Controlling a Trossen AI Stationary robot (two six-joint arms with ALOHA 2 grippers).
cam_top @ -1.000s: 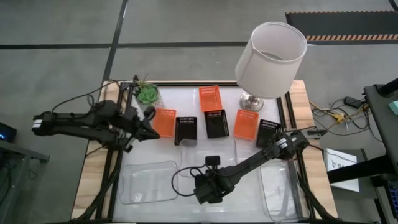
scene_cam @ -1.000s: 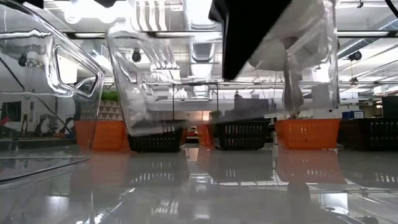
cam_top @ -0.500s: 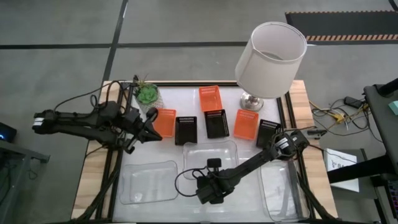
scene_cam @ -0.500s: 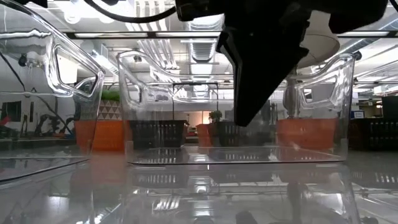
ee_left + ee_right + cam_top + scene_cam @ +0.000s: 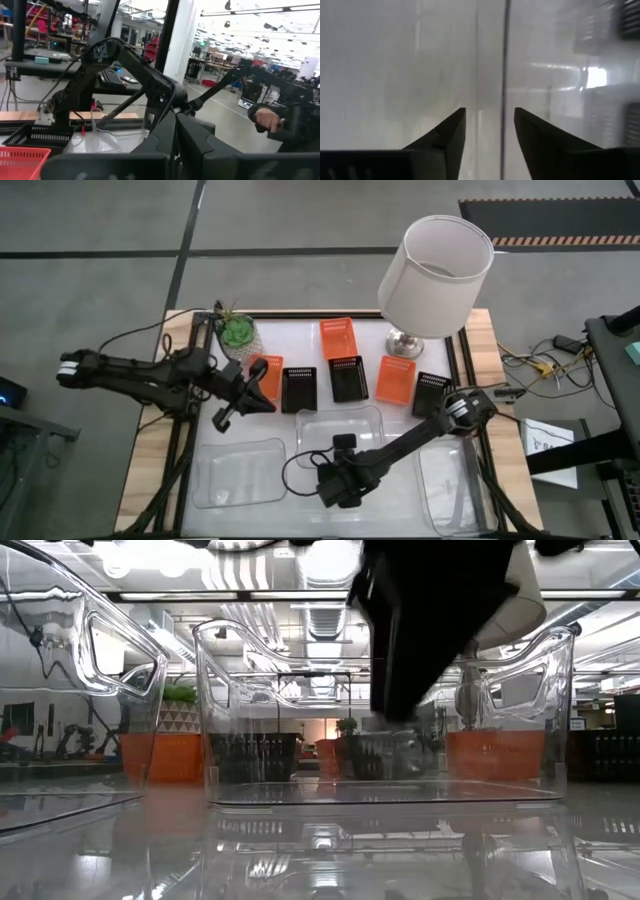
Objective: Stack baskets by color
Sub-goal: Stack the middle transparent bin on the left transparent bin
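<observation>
A clear tray [image 5: 340, 430] sits flat on the table's middle and fills the low view as the clear tray [image 5: 385, 750]. My right gripper [image 5: 336, 472] [image 5: 490, 115] points down at its near wall. It is open, with one finger on each side of that wall and a gap showing on both sides. My left gripper [image 5: 258, 395] [image 5: 176, 120] is shut and empty, level above the left orange basket [image 5: 265, 377]. Two more orange baskets [image 5: 338, 338] [image 5: 395, 378] and three black baskets [image 5: 299, 388] [image 5: 348, 377] [image 5: 430, 393] stand in a row behind. Clear trays lie near left [image 5: 238, 472] and near right [image 5: 455, 485].
A lamp with a white shade [image 5: 435, 260] stands at the far right and a green potted plant [image 5: 237, 330] at the far left. A black cable [image 5: 300, 470] loops by my right gripper. A person's hand [image 5: 267, 120] shows in the room beyond the table.
The middle clear tray was tilted and lifted a second ago. It has come down and now stands flat on the table. My left gripper has moved toward the table's right edge, over the left orange basket.
</observation>
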